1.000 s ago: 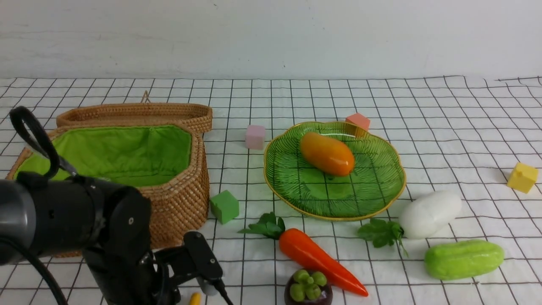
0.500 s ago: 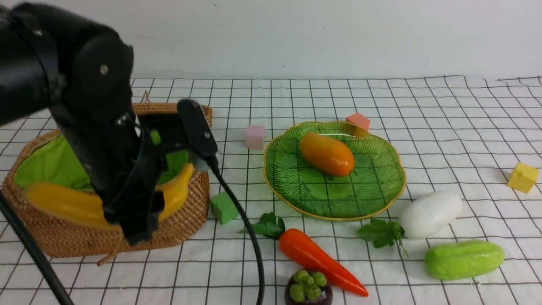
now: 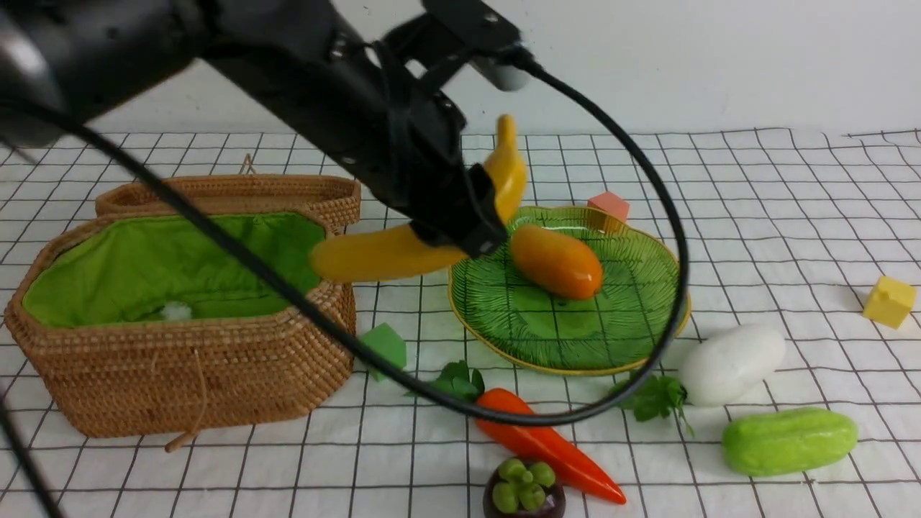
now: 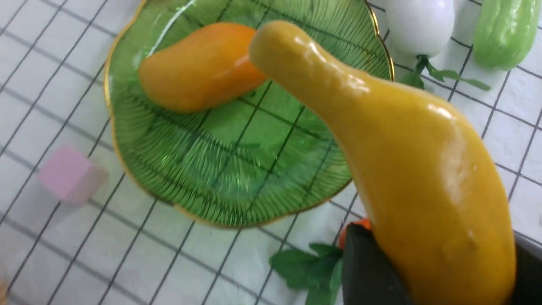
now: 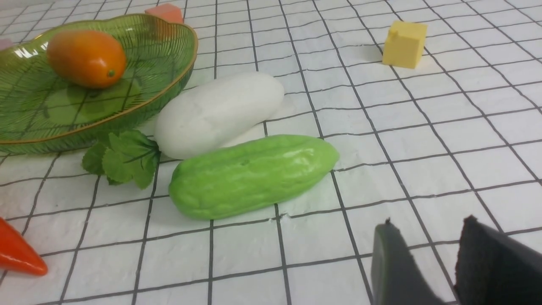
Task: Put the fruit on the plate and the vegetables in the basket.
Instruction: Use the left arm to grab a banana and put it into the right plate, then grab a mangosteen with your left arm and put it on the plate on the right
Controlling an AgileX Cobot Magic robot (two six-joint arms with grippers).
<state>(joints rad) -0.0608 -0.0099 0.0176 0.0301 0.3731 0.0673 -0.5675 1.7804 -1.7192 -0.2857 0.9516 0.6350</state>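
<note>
we see the left gripper (image 3: 466,219) raised above the checked cloth (image 3: 777,216), its jaws clamped on the banana (image 3: 381,255). the banana hangs in the air between the basket (image 3: 180,374) and the plate (image 3: 561,324). one end points up near the plate's far left rim and the other reaches toward the basket's corner. the mango (image 3: 555,260) lies on the plate, toward its far side.

the basket stands open on the left with its green lining showing, and its lid (image 3: 230,193) is folded back behind it.

near the front edge, the carrot (image 3: 554,450) lies on the cloth with the mangosteen (image 3: 524,491) just beside its tip. the radish (image 3: 730,362) lies close to the plate's right front rim, and the cucumber (image 3: 788,439) is just in front of the radish.

in the right wrist view, the right gripper (image 5: 440,262) sits low over the cloth near the cucumber. its fingers are apart and nothing is between them.

a green cube (image 3: 385,345), a salmon cube (image 3: 610,205) and a yellow cube (image 3: 888,301) are scattered around.
</note>
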